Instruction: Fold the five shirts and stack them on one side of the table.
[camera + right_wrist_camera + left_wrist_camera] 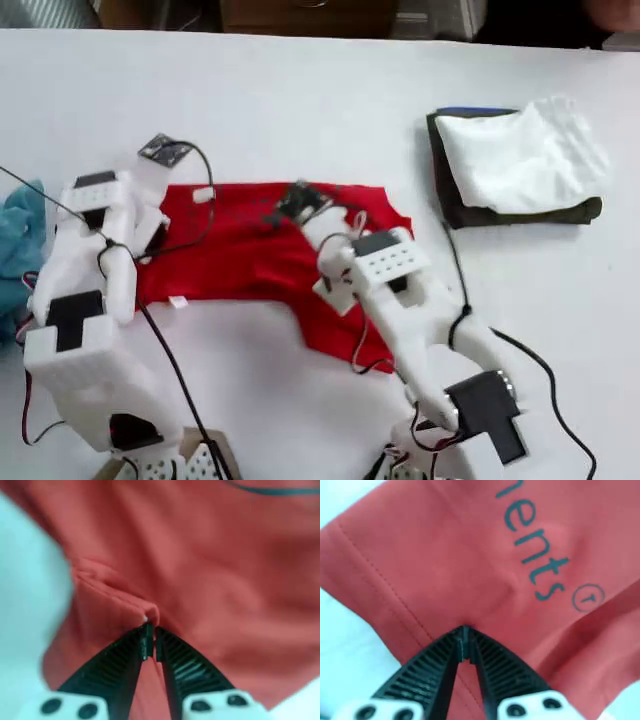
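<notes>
A red shirt (250,250) lies partly folded across the middle of the white table (300,90). My left arm (100,230) is over the shirt's left end. In the left wrist view, the left gripper (464,642) is shut on the red shirt (470,555) next to a stitched hem, below some teal print. My right arm (390,265) reaches onto the shirt's right part. There, the right gripper (150,635) is shut, pinching a raised fold of the red shirt (210,570).
A stack of folded shirts (520,165), white on top of dark ones, lies at the back right. A teal shirt (20,240) is bunched at the left edge. Bare table stretches behind the red shirt and in front of it between the arms.
</notes>
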